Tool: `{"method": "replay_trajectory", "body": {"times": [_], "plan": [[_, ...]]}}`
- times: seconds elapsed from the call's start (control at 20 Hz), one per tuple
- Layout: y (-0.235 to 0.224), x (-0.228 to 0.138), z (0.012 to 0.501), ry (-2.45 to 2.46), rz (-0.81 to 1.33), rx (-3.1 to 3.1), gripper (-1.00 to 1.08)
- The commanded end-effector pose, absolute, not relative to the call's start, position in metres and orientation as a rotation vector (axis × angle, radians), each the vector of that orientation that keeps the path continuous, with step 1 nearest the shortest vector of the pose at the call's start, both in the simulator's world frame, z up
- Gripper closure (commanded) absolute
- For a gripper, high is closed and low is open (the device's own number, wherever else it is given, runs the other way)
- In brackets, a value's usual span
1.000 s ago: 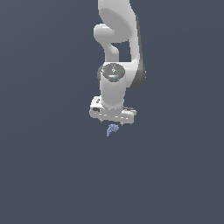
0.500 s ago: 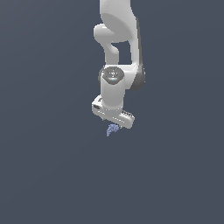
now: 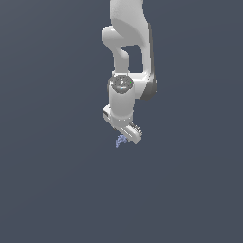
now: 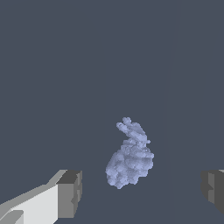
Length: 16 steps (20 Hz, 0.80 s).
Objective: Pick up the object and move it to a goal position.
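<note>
The object (image 3: 120, 141) is a tiny pale periwinkle-blue bumpy lump lying on the dark grey floor, just below the white hand in the exterior view. In the wrist view the object (image 4: 130, 158) lies ahead of the gap between the two fingers, nearer to the left one. My gripper (image 3: 125, 137) (image 4: 141, 192) is open and empty, its jaws wide apart and not touching the object. One grey fingertip (image 4: 70, 193) shows fully, the other fingertip (image 4: 213, 190) only at the picture's edge.
The floor (image 3: 52, 190) is a plain dark grey surface all around. The white arm (image 3: 128, 52) rises from the hand toward the top of the exterior view.
The hand has turned about its wrist and tilted, and has come down a little closer to the object. The object has stayed in place.
</note>
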<state>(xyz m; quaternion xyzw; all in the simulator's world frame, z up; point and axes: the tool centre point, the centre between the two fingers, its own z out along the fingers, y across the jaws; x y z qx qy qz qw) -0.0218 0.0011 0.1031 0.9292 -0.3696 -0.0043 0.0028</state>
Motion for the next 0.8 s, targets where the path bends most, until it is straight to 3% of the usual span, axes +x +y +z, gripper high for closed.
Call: {"method": "replay_trajectory", "body": {"times": [0.0,0.75], "plan": [[0.0009,-0.0233,0.1,-1.259,-0.01,2.874,-0.92],[-0.0001,-0.0277,0.0915,-1.531,0.0,2.743,-0.92]]}}
